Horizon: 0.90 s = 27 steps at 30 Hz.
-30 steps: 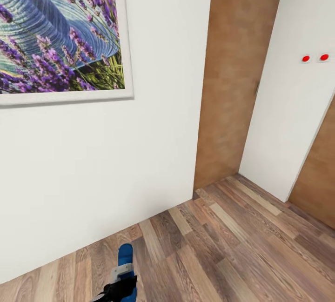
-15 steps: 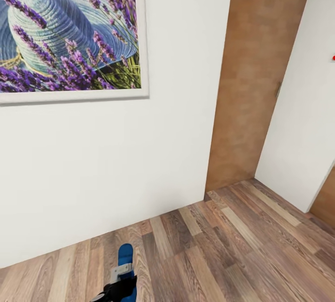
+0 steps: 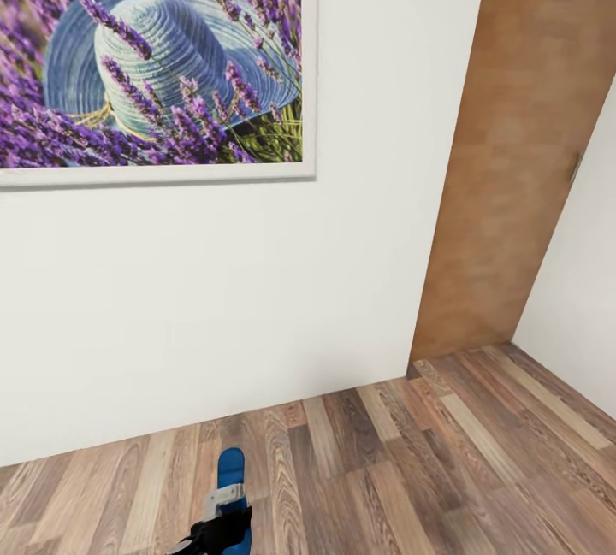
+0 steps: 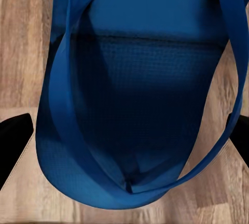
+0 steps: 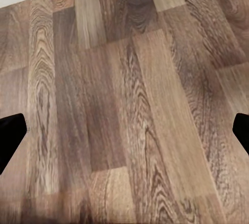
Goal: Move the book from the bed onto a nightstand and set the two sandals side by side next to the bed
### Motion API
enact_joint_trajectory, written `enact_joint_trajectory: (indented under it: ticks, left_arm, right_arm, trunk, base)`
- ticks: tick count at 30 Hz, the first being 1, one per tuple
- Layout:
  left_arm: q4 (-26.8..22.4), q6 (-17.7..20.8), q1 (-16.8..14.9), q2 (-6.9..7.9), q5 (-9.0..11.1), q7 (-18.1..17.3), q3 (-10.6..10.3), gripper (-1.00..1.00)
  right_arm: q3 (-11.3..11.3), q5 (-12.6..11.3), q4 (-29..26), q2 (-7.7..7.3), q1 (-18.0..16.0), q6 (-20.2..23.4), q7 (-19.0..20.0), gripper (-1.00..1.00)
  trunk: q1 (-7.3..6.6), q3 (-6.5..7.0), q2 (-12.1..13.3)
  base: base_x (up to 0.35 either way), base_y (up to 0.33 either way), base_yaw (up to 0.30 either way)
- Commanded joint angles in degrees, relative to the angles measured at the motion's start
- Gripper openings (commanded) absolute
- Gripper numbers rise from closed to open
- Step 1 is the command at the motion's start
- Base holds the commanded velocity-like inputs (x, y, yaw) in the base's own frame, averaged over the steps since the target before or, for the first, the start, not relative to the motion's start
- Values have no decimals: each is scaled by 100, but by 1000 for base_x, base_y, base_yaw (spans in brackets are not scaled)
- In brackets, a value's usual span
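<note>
One sandal point(image 4: 129, 94) pinched in my left gripper point(image 3: 221, 528) above plank floor point(image 3: 445, 461); right gripper point(image 5: 124, 130) jaws spread, empty.

Matt blue sandal point(image 4: 140, 105), fine mesh-textured sole; wood-plank floor point(image 5: 135, 110) shows strong grain; wall point(image 3: 214, 298) plain matt white.

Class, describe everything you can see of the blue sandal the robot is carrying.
The sandal is bright blue, a flat flip-flop with a smooth V-shaped thong strap over a finely textured footbed. In the left wrist view it hangs between the dark fingers of the left gripper, above the wood-plank floor. In the head view its rounded end juts forward past the gripper, off the floor.
</note>
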Motion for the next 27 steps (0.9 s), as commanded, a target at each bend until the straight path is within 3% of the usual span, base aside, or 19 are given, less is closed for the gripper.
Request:
enact_joint_trajectory:
  ticks: [1, 27]
  left_arm:
    - [3, -22, -6, -1, 39, 20, -49, -100]
    - [3, -22, -6, -1, 39, 20, -49, -100]
  right_arm:
    - [-11, -44, 5, 2, -3, 1, 41, 100]
    - [-11, -36, 14, 5, -2, -8, 27, 100]
  trunk:
    - [-1, -6, -3]
    - [-1, -6, -3]
  base:
    - [0, 0, 294]
    - [0, 0, 294]
